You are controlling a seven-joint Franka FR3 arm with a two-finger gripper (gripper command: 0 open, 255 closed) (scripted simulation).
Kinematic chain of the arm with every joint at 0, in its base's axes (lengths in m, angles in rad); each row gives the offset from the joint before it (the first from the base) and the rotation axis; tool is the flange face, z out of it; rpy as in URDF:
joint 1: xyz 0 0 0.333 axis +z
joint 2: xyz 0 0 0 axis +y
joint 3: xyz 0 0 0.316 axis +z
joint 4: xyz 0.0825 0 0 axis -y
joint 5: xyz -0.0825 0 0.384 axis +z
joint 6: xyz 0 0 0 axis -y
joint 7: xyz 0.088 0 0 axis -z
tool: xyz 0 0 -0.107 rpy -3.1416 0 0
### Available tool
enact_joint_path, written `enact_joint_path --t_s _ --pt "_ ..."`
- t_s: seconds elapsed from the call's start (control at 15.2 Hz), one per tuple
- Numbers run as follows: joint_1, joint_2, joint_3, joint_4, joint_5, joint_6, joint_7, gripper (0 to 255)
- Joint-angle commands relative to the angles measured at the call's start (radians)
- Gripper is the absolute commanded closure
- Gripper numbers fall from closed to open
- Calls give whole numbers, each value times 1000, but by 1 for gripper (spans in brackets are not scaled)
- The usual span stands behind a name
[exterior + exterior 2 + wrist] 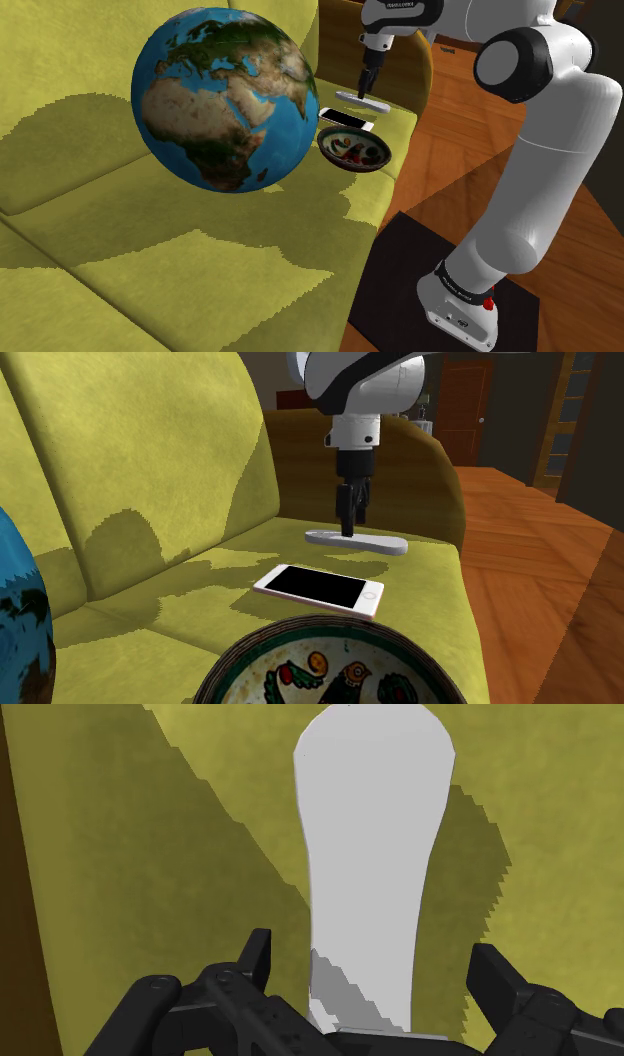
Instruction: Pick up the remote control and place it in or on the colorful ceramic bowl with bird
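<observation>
A plain white-grey remote control (362, 100) (357, 540) (375, 824) lies flat on the yellow-green sofa seat near the armrest. My black gripper (368, 80) (348, 520) (378, 959) points straight down at it. In the wrist view the fingers stand apart on either side of the remote's near end, with a gap on each side, so the gripper is open. The colourful bowl with a bird painted inside (354, 152) (300, 637) sits on the same seat, two objects away from the remote.
A white smartphone with a black screen (345, 120) (320, 590) lies between remote and bowl. A large globe (225, 100) (20, 622) stands on the sofa (150, 250). The brown armrest (420, 462) rises behind the remote. Wooden floor (450, 150) lies beside the sofa.
</observation>
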Motion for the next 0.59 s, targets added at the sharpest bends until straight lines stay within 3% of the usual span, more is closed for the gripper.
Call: enact_joint_path --t_s 0.0,0.53 --pt "1 0 0 -24 0 25 -1 0" --pt "2 0 1 -59 1 60 -2 0"
